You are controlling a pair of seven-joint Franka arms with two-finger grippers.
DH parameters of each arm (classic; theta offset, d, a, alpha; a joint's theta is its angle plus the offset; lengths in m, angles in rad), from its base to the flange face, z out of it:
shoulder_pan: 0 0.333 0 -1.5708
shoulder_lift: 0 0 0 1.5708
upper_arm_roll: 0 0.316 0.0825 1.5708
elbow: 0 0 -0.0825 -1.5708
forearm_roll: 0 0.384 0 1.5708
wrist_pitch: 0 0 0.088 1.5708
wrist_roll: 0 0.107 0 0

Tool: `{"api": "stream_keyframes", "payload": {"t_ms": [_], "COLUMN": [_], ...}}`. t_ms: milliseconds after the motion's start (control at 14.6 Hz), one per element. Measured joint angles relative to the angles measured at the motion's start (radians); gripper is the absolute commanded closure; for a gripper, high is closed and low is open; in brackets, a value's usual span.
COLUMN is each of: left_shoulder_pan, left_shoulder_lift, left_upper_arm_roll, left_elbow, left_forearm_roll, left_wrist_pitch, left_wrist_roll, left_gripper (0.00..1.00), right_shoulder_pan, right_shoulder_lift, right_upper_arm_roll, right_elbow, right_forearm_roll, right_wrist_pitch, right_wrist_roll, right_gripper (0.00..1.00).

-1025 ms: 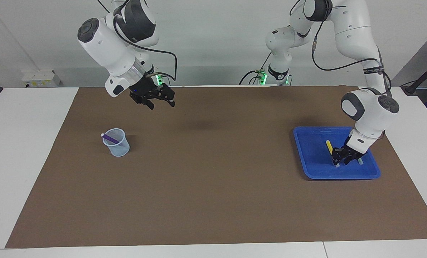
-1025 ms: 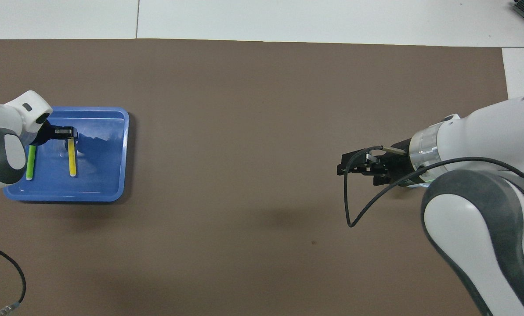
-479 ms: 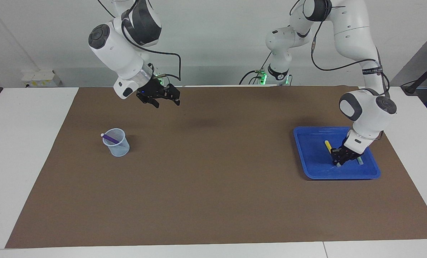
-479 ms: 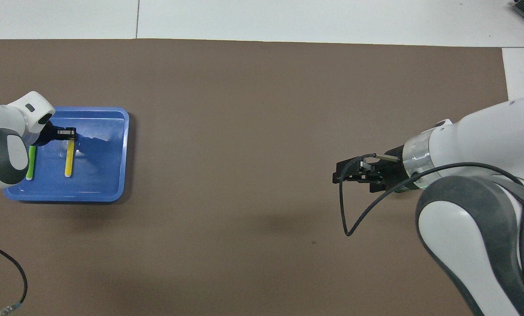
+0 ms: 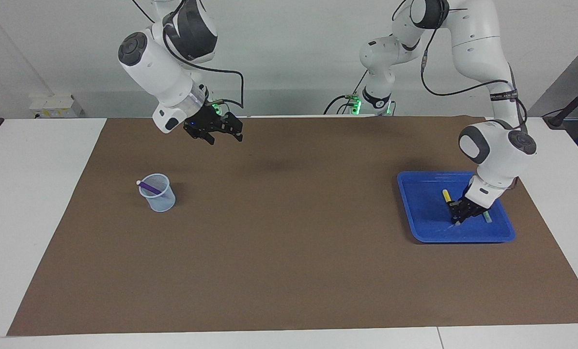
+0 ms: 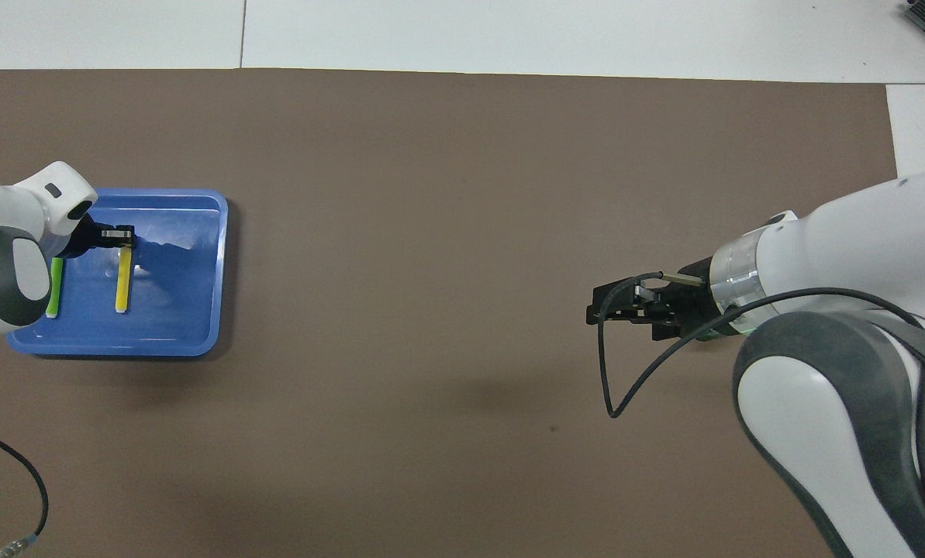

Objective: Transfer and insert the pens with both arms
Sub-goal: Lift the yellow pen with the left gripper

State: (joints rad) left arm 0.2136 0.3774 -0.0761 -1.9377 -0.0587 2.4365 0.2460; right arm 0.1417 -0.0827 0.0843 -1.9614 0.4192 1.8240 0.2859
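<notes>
While you read these lines, take them from the robots' end of the desk outward.

Right gripper: your right gripper (image 5: 222, 134) hangs in the air over the bare brown mat (image 5: 289, 232) close to the robots, jaws spread wide and holding nothing; this arm waits.

Left gripper: your left gripper (image 5: 459, 214) is down inside the shallow blue plastic tray (image 5: 417, 213) at the left arm's end of the desk, jaws closed on the thin yellow pen (image 6: 124, 279) at the end that lies farther from the robots.

Green pen: the thin green pen (image 6: 53, 287) lies flat in the same tray, just beside the yellow one and parallel to it.

Purple pen: the thin purple pen (image 5: 148, 186) already leans in the small pale-blue mesh cup (image 5: 160, 196) toward the right arm's end, farther from the robots than the right gripper.

Step in hand: by my reading, the grasp on the second pen; one is in, two are left.

Next move: you should lift the yellow pen straight up clear of the tray rim, carry it toward mid-desk, and bring the right gripper to meet it.
</notes>
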Motion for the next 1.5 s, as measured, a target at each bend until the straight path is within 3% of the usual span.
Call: {"api": "stream_keyframes", "payload": {"t_ms": [615,957,1504], "left_shoulder_pan": [0.000,-0.007,-0.027], "left_shoulder_lift": [0.000,-0.007,-0.050], "left_upper_arm_roll": [0.000,-0.003,-0.026], "left_elbow": [0.012,0.087,0.179], "left_forearm_roll": [0.000,0.000,-0.056], "left_wrist_pitch": [-0.042,-0.180,-0.332], "left_wrist_roll": [-0.021,-0.075,-0.385], "left_gripper": [1.00,1.00,1.00], "right_shoulder_pan": [0.002,0.005,0.005], "right_shoulder_lift": [0.000,0.000,0.000], "right_upper_arm_roll": [0.001,0.001,0.001], "right_elbow": [-0.002,-0.004,-0.004], "right_forearm_roll": [0.000,0.000,0.000], "right_wrist_pitch": [0.009,0.014,0.022], "right_wrist_roll": [0.000,0.000,0.000], "right_gripper": [0.00,0.00,0.00]}}
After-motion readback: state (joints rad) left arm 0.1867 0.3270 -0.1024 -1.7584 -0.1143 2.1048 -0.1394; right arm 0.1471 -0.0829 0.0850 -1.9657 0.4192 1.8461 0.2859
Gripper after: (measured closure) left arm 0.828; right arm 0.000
